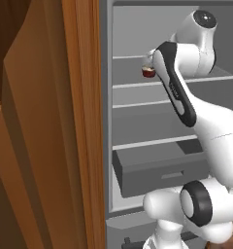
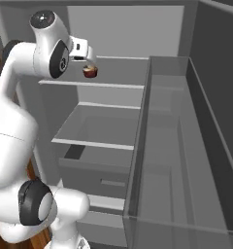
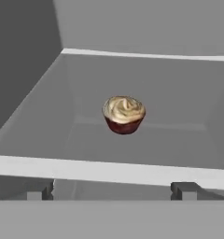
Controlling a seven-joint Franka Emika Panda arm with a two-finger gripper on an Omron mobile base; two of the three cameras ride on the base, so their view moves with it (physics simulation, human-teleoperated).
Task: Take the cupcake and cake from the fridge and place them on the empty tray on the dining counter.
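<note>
**My arm: glossy white shells, dark joints**

I see my arm (image 1: 213,131) as a chain of smooth, rounded white casings. Black rings band the joints, and a round dark cap with a pale centre closes the topmost one. A long black strip runs down one link. Behind the tool (image 3: 113,190), the white hand block carries a small dark rectangle; the finger tips (image 3: 183,189) are dark grey and squared.

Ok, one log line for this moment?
phase: reaching | hand: open, empty | target: small red-wrapped, cream-topped cupcake on grey fridge shelf | contact: none
</note>
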